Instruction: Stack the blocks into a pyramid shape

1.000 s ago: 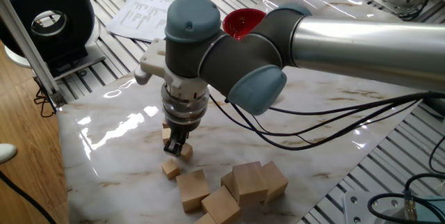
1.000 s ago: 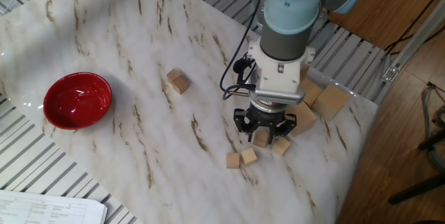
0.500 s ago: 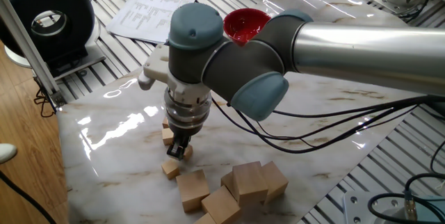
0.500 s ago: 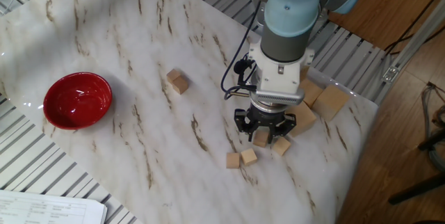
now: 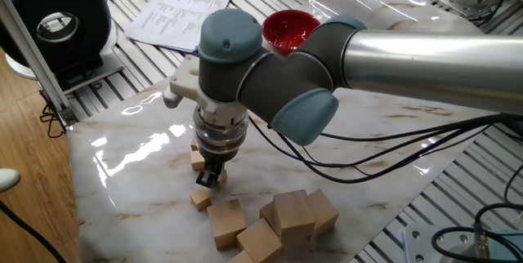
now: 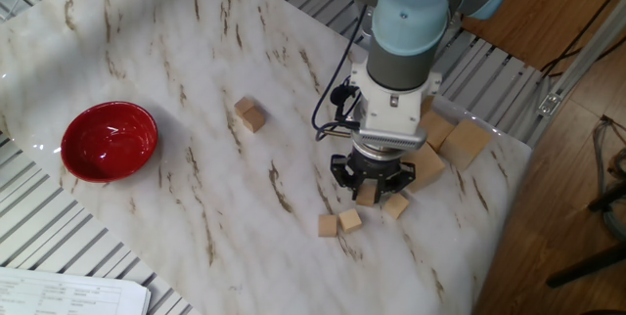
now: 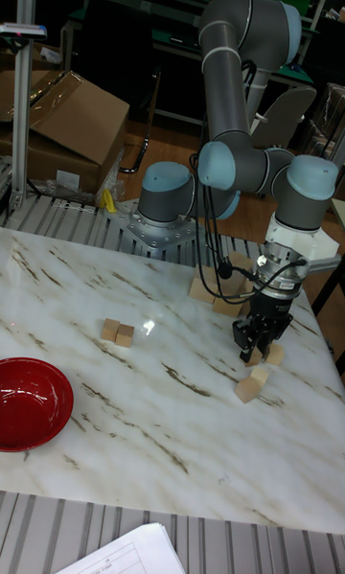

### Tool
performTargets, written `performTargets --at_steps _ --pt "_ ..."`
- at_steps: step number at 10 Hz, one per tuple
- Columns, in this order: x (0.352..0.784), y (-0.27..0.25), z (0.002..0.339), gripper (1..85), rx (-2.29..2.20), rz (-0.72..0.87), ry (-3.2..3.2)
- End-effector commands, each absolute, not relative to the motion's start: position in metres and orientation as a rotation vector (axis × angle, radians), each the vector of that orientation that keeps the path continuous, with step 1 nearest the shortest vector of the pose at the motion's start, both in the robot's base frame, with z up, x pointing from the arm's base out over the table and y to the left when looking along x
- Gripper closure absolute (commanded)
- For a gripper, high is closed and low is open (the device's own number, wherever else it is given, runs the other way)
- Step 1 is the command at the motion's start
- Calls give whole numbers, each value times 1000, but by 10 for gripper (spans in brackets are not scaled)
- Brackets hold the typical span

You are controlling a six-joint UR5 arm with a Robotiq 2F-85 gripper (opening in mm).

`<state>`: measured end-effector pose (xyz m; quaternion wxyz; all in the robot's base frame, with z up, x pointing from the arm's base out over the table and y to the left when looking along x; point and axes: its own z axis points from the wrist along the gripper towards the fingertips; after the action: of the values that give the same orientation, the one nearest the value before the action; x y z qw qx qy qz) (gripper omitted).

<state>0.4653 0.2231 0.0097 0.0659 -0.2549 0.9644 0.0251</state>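
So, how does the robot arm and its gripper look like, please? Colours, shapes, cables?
The arm is made of silver-grey metal tubes with dark grey rounded joints and light blue round caps. The wrist ends in a white block and a ribbed silver ring. The gripper is small and black. Thin black cables hang in loops beside the arm.

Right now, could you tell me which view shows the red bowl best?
The other fixed view: the bowl is whole and unobstructed on the marble top. In one fixed view the arm hides part of the bowl. The tall view crops it at the left edge.
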Motion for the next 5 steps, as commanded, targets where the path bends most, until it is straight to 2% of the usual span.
performTargets --at_steps 1,3,5 --pt "466 225 9 553 -709 90 2926" --pt "463 219 15 607 -689 94 2932" --pt "462 217 22 607 -703 117 2928"
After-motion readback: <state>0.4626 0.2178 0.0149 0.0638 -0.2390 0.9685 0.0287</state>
